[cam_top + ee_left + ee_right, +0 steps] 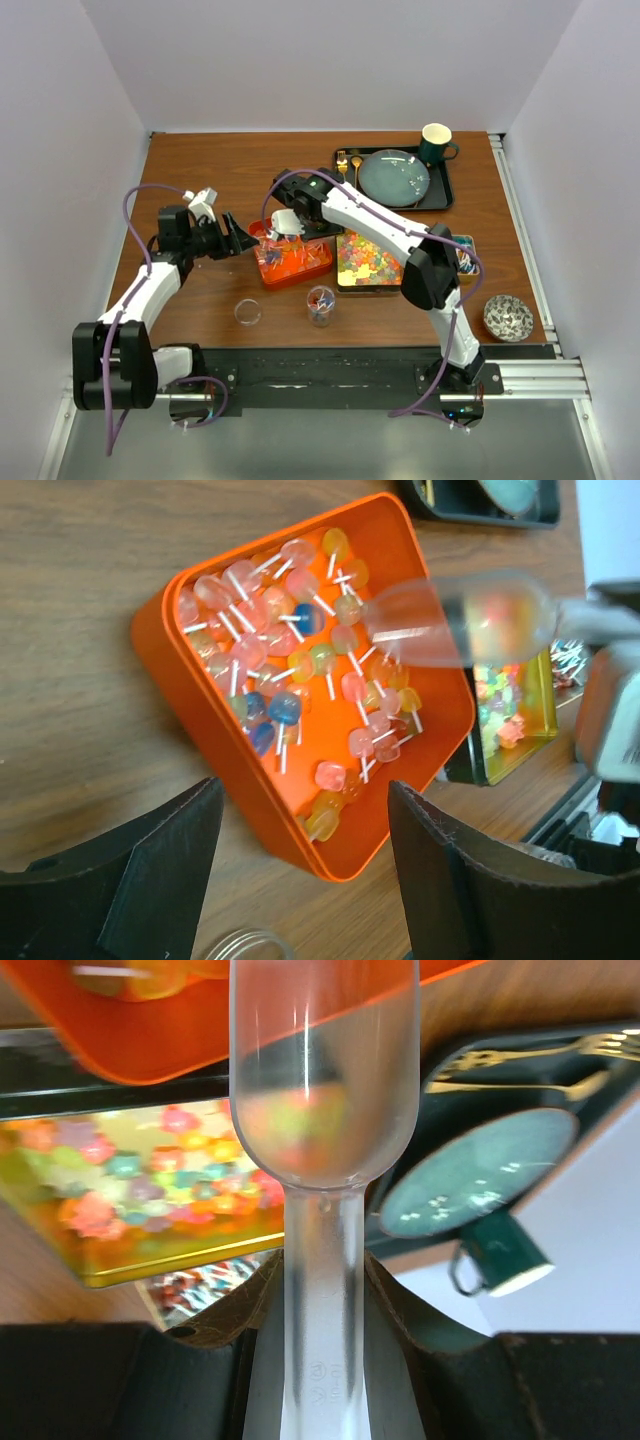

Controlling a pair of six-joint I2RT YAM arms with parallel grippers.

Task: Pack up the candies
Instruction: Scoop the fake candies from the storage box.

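My right gripper (300,222) (320,1290) is shut on the handle of a clear plastic scoop (285,224) (322,1100) (460,620), held over the orange tray (268,272) (190,710) (130,1040) of lollipops (290,670). Blurred coloured bits show in the scoop's bowl. The gummy candies (368,260) (130,1190) (500,695) fill a gold tray to the right of the orange one. Wrapped candies (465,255) (205,1285) sit in a small box further right. My left gripper (236,238) (305,870) is open and empty at the orange tray's left corner.
A clear cup (321,304) holding some sweets and an empty clear cup (247,312) (240,945) stand in front of the trays. A black tray (445,195) at the back holds a teal plate (394,177) (480,1170), gold cutlery (349,165) (520,1060) and a green mug (436,143) (500,1255). A patterned bowl (508,317) is at the front right.
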